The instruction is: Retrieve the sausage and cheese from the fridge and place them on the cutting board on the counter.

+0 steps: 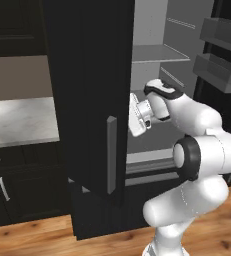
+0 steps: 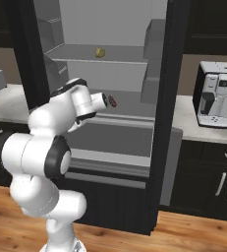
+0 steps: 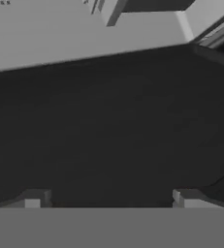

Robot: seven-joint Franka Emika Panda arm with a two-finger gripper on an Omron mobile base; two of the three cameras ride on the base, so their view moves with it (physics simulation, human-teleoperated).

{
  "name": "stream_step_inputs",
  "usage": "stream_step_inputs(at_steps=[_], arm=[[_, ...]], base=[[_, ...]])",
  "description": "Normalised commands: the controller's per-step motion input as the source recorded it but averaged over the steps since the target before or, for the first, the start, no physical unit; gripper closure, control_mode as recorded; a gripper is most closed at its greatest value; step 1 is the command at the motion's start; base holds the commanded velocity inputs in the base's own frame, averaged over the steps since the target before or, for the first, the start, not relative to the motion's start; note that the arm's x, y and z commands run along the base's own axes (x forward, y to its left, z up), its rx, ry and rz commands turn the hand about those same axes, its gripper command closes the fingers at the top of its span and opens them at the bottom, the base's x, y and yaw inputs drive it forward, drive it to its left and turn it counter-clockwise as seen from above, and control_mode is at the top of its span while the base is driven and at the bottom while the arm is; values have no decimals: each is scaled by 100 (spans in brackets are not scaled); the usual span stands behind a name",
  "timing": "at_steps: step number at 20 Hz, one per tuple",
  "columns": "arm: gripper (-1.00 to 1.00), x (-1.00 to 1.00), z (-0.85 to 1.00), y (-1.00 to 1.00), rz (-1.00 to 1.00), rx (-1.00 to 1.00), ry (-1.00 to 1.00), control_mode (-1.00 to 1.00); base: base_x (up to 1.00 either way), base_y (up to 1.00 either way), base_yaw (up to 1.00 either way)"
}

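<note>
My arm is glossy white, built of fat rounded segments. Black rings sit at the joints, the biggest a dark disc on the elbow. A black band wraps the wrist. The hand is a white block with small dark marks on its face. Fingertips look small, grey, squared.

open fridge shelf, sausage unobstructed

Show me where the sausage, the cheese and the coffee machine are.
sausage (image 2: 113, 102), right base view, its reddish middle.
cheese (image 2: 100, 52), right base view, centre of the chunk.
coffee machine (image 2: 218, 93), right base view, its white front.
</note>
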Motion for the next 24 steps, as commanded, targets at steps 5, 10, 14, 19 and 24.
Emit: stream_step_inputs(at_steps=[5,10,14,19,24], arm=[[-100,-78,-34,97,19,-11,-19,-100],[-100,-100,-23,100,17,-15,-35,-100],[-100,-100,-16,97,19,-9,-29,-100],[-100,-46,-1,-2,6,2,-15,-100],[-100,-20,26,-100,0,4,0,-100]], base=[[0,0,0],[0,0,0],[0,0,0],[0,0,0],[0,0,0]])
